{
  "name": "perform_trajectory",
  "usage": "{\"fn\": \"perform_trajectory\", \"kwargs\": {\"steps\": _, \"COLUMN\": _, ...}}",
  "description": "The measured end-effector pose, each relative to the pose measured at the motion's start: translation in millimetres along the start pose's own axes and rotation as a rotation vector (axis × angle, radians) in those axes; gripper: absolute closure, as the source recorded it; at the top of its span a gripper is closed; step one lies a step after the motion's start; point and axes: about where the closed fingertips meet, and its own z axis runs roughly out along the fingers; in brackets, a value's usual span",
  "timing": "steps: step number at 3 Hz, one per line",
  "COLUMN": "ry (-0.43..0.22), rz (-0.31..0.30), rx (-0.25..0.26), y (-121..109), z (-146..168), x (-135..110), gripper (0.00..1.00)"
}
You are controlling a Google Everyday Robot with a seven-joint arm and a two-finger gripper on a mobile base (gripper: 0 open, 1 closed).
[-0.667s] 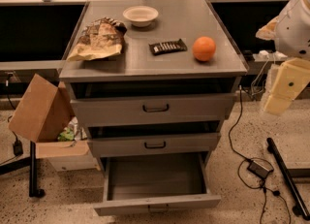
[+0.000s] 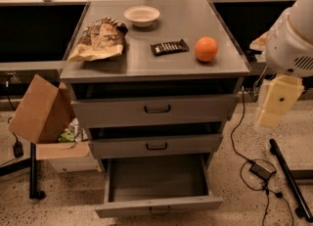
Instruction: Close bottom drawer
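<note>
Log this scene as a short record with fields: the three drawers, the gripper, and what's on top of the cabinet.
bottom drawer: pulled far out, tray looks empty
middle drawer: nearly shut, dark gap above
top drawer: nearly shut, dark gap above
gripper: right of the cabinet, about top-drawer height, touching nothing
cabinet top: white bowl, crumpled snack bag, dark wrapped bar, orange
floor: cardboard box left, cables right

Bottom drawer (image 2: 159,205) lowest of three, jutting forward under middle drawer (image 2: 156,146). On tabletop (image 2: 205,22): bowl (image 2: 142,15) at back, bag (image 2: 98,39) left, packet (image 2: 169,47) centre, orange (image 2: 206,49) just right of packet. Cardboard box (image 2: 41,110) left of drawers. Hand (image 2: 277,103) right of top drawer (image 2: 156,108), apart.
</note>
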Motion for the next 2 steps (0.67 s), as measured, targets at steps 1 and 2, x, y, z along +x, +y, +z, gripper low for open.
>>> {"fn": "perform_trajectory", "kwargs": {"steps": 1, "ry": -0.021, "rz": -0.084, "rx": -0.045, "y": 27, "z": 63, "x": -7, "gripper": 0.0}}
{"fn": "perform_trajectory", "kwargs": {"steps": 2, "ry": -0.08, "rz": -0.179, "rx": -0.18, "y": 78, "z": 137, "x": -32, "gripper": 0.0}}
